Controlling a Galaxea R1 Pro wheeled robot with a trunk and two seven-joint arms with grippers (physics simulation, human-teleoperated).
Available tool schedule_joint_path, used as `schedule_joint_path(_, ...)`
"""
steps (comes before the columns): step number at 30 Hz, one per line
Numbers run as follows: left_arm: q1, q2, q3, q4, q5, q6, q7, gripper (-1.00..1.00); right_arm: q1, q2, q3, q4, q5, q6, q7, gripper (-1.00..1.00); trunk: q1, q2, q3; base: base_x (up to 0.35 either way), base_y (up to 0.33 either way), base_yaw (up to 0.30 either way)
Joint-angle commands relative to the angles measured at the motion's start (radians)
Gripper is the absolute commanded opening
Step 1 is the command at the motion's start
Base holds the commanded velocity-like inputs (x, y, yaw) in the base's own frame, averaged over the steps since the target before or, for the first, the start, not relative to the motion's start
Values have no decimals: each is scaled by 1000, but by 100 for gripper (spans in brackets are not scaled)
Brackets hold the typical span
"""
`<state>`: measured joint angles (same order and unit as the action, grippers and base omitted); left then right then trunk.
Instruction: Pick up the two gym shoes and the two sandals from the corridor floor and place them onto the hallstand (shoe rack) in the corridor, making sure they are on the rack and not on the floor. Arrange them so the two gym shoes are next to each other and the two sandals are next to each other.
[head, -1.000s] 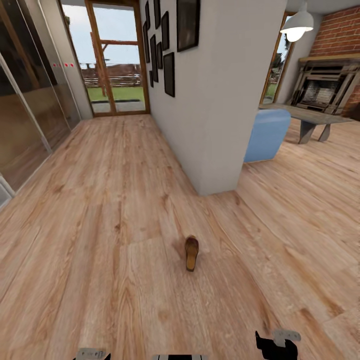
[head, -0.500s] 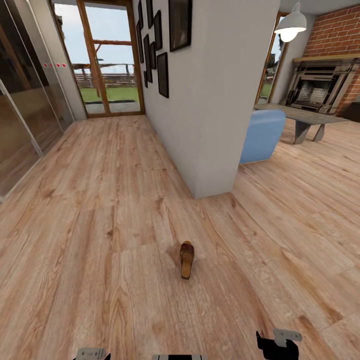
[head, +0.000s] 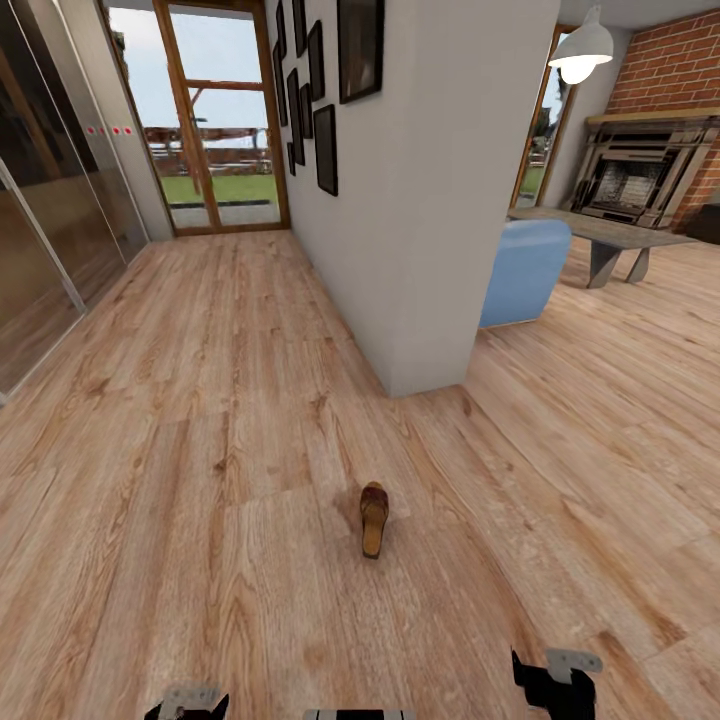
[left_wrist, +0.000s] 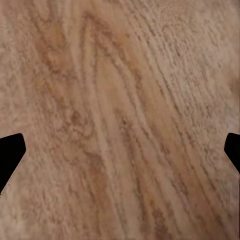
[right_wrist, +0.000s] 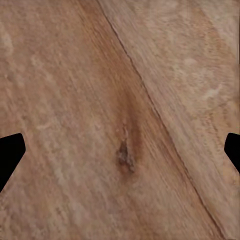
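Head view: one sandal (head: 374, 519) alone on corridor floor (head: 200, 420).

Head view: my left claw (head: 187, 705) sits at the lower edge of the frame, left of centre, with a pale grey bracket above its dark body. My right claw (head: 553, 688) sits at the lower edge, right of centre, dark with a grey bracket on top, and shows slightly more of itself than the left. Both arms are held low and well apart. Left wrist view: two dark fingertips (left_wrist: 10, 152) stand at opposite edges, spread wide, nothing between them. Right wrist view: the fingertips (right_wrist: 10, 152) are likewise spread wide and hold nothing.
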<state>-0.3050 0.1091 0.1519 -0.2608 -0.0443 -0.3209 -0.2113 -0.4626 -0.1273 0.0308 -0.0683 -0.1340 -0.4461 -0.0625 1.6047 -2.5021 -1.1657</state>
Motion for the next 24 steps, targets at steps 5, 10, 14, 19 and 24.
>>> schedule_joint_path(5,-83,-48,4,-5,-9,7,87,100,0,-15,4,-189,-6,25,5,100,0,0,-1,0,0,0)
schedule_joint_path(10,-226,-97,-1,-5,-13,104,216,100,0,-35,2,-394,-7,189,4,100,0,0,-1,0,0,0)
schedule_joint_path(14,-313,-131,-2,-10,-15,191,246,100,1,-70,1,-533,-10,308,6,100,0,0,-1,0,0,0)
schedule_joint_path(19,-337,-142,-2,-12,-15,207,251,100,1,-87,5,-585,-10,338,8,100,0,0,-1,0,0,0)
schedule_joint_path(24,-337,-142,-3,-11,-16,203,251,100,1,-93,5,-599,-10,347,9,100,0,0,0,0,0,-59)
